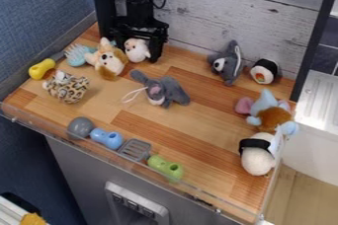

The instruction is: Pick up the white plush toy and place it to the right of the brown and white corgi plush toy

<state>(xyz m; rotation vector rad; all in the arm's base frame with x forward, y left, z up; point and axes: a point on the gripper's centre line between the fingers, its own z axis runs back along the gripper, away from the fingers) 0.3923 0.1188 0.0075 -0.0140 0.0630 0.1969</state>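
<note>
The gripper (137,46) is low at the back left of the wooden top, its fingers wide apart. A small white plush (137,51) with a dark nose sits between the fingers; whether they touch it, I cannot tell. Just left of it, a tan and white dog plush (107,61) stands against the gripper's left side. Toward the middle, in front of the gripper, lies a grey plush (162,90) with a white string loop.
Left are a teal brush (78,55), a yellow toy (41,69) and a spotted plush (66,87). Along the front lie a grey ball (80,127), blue toy (107,138), grey spatula (135,149) and green toy (165,167). Several plushes, including a grey one (228,65), line the right.
</note>
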